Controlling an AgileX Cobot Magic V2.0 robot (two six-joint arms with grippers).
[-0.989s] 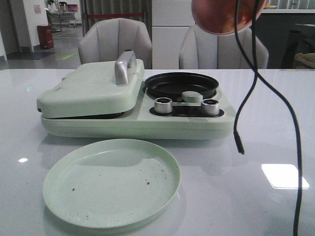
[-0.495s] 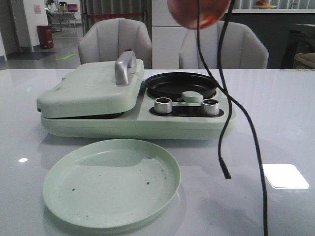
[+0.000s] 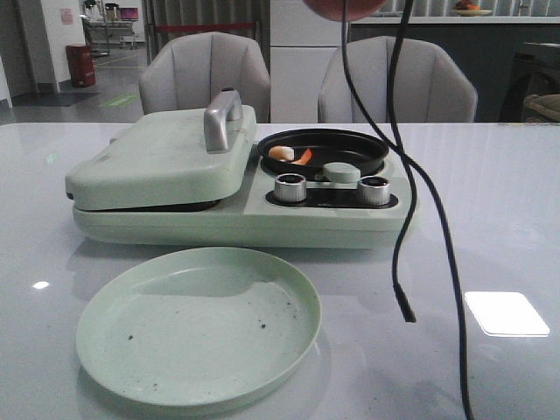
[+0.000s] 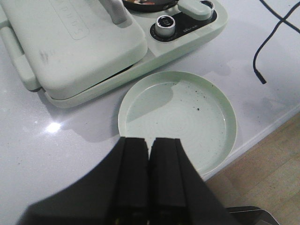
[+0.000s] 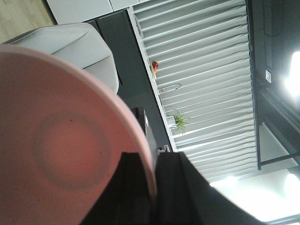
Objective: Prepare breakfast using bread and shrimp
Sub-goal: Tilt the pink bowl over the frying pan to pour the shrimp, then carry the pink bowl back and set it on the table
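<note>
Pink bowl (image 5: 61,154) pinched by right pincer (image 5: 152,187), left pincer (image 4: 149,176) closed empty, shrimp (image 3: 290,155) in pan (image 3: 350,150).

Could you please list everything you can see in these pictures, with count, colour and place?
Breakfast maker: one, pale green, on the white table, lid down over its left half, silver handle on top.
Round pan: one, black, in the maker's right half.
Shrimp: a couple of small orange and pale pieces, in the pan; exact count unclear.
Knobs: two, silver, on the maker's front panel.
Plate: one, pale green with dark specks, in front of the maker, nothing on it.
Pink dish: one, held up high, above the pan.
Cables: two, black, hanging at right.
Chairs: two, grey, behind the table.
Left hand: black, shut, above the plate's near edge.
Right hand: black, shut on the pink dish's rim.
</note>
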